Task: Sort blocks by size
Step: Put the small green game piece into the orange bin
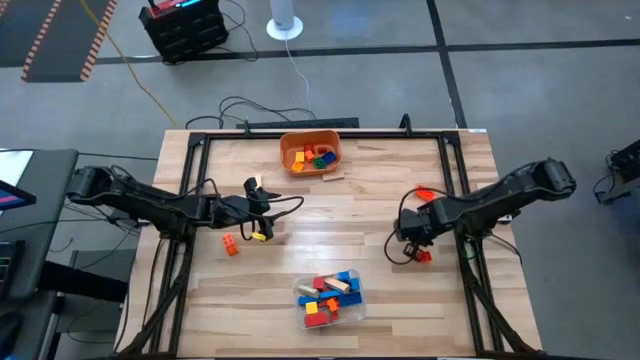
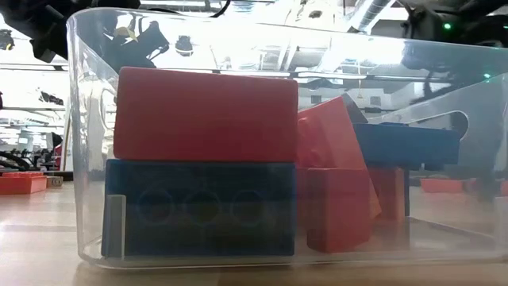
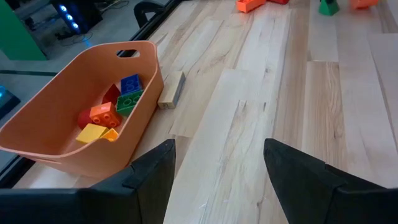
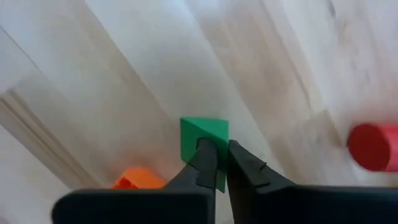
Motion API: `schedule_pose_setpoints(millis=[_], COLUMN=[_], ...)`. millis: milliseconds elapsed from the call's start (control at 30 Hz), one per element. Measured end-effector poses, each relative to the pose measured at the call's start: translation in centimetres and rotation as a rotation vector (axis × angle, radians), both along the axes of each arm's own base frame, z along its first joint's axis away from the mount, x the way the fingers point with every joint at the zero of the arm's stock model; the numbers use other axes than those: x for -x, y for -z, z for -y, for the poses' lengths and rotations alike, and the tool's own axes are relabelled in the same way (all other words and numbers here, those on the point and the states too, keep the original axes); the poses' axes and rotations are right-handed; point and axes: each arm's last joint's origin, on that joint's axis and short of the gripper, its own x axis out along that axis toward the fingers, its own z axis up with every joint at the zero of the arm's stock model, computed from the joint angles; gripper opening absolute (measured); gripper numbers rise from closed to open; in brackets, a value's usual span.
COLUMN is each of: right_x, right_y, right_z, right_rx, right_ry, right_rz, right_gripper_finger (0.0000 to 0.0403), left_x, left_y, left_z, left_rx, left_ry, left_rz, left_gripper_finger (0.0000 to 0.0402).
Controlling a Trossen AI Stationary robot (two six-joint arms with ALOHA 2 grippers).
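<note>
My right gripper (image 1: 410, 243) (image 4: 219, 163) points down at the table's right side and is shut on a green block (image 4: 204, 134). An orange block (image 4: 140, 179) and a red piece (image 4: 373, 146) lie beside it. My left gripper (image 1: 268, 212) (image 3: 217, 168) is open and empty left of centre. A yellow block (image 1: 260, 236) and an orange block (image 1: 231, 246) lie on the table by it. The orange bowl (image 1: 311, 152) (image 3: 74, 112) holds several blocks. The clear tub (image 1: 330, 298) (image 2: 87, 159) holds red, blue and other blocks. My right gripper pinches the green block by an edge or corner (image 4: 214, 142) between its two fingers, which come from above and point down. The block sits under the fingertips. I cannot tell whether it rests on the table or is lifted.
A tan block (image 1: 333, 178) (image 3: 171, 90) lies on the table beside the bowl. Another orange-red block (image 1: 425, 192) lies far of the right gripper. A dark frame rail (image 1: 190, 170) borders the table. Bare wood lies between the two grippers.
</note>
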Motion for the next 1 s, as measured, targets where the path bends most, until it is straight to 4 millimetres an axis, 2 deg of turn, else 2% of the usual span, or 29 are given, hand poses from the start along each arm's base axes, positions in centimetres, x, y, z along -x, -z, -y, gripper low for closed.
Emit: schedule_pose_setpoints(millis=[267,500,700,1000], right_x=[-2.5,-5.8,-8.8,-11.0], right_y=[-2.9,-7.4,-11.3,-15.2], right_z=[1.1,2.6,6.2,12.2], right_rx=[0.052,0.163,0.344,0.704], right_ry=[-0.072,-0.147,-0.136,-0.126], right_rz=[0.117,0.358,0.682,1.082], right_gripper_finger=[0.0031,0.0015,0.0014,0.0017], left_x=[0.0,0.0,-0.1,-0.2], left_y=[0.0,0.0,-0.2,-0.4], left_z=[0.0,0.0,0.0,0.0], left_rx=[-0.011,-0.012,-0.022,-0.04], left_ry=[-0.007,-0.009,-0.005,0.001], left_rz=[-0.003,0.0,0.019,0.029], left_gripper_finger=[0.0238,0.0238,0.0238,0.0238])
